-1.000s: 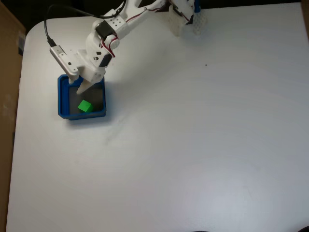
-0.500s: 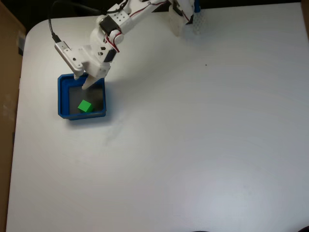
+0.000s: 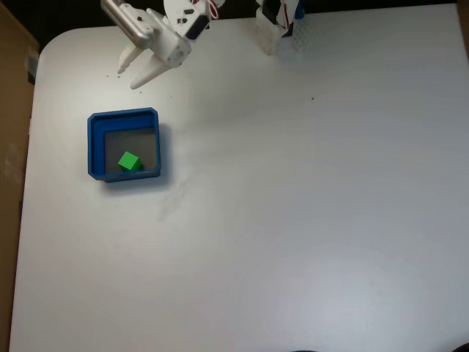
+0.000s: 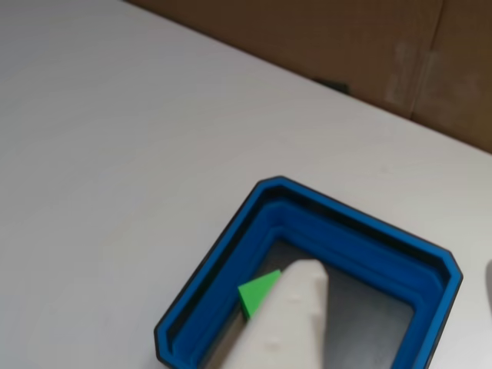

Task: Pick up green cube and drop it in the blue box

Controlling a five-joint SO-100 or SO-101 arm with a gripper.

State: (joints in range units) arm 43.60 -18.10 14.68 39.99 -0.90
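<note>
The green cube [image 3: 130, 161] lay on the blue box's [image 3: 93, 147] floor near the counter's [image 3: 308, 220] left edge, so the empty tool [image 3: 130, 76] hung spread above.

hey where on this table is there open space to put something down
Nearly the whole white table right of and below the shallow blue plastic box is bare. The box's grey floor holds the small green cube. The top edge is crowded: the white gripper hangs above the box, near the arm's base.

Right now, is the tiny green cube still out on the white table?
No, the tiny bright green cube sits on the grey floor inside the square blue plastic box.
</note>
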